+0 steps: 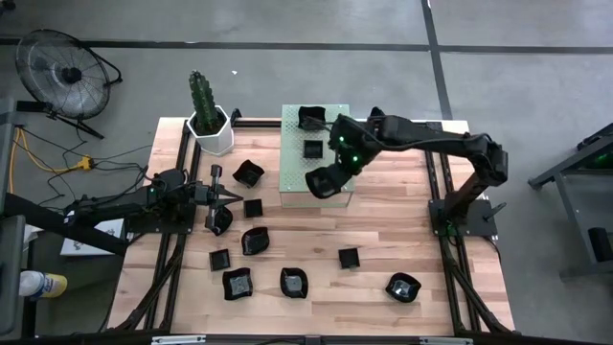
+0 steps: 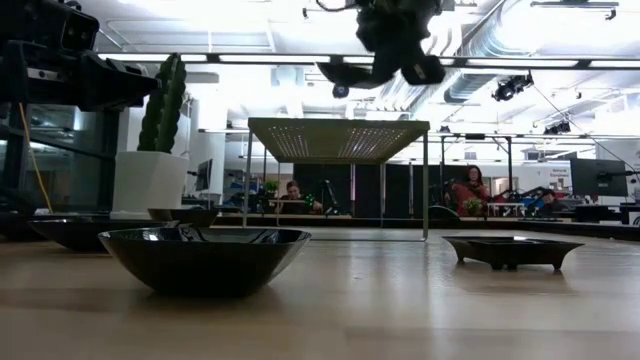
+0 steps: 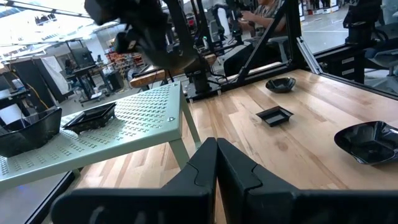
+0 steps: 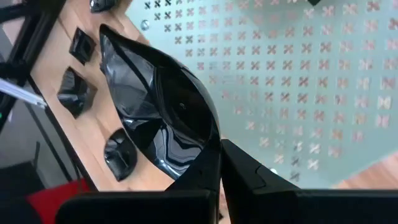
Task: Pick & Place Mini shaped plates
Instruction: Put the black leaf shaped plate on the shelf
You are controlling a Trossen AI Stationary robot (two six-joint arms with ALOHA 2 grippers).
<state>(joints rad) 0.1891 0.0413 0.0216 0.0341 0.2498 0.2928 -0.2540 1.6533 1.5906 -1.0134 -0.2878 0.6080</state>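
Left gripper (image 1: 222,195), fingers closed and empty, rests at nine o'clock beside scattered black dishes (image 1: 255,241). Cactus pot (image 1: 213,131) stands at eleven o'clock. Right gripper (image 4: 219,163) pinches a leaf-shaped black plate (image 4: 163,112) by its rim above the green perforated stand (image 1: 292,168), near its front edge. Judged step: placing; next, lower clear of the square plate (image 1: 312,149) already there.

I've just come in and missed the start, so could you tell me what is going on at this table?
The robot is moving small black plates onto the pale green perforated stand. The right gripper is shut on a glossy black plate and holds it above the stand, where two plates already sit. The left gripper is shut and empty, well above the table's left side. About ten more black plates lie scattered on the wood, beside a white cactus pot.
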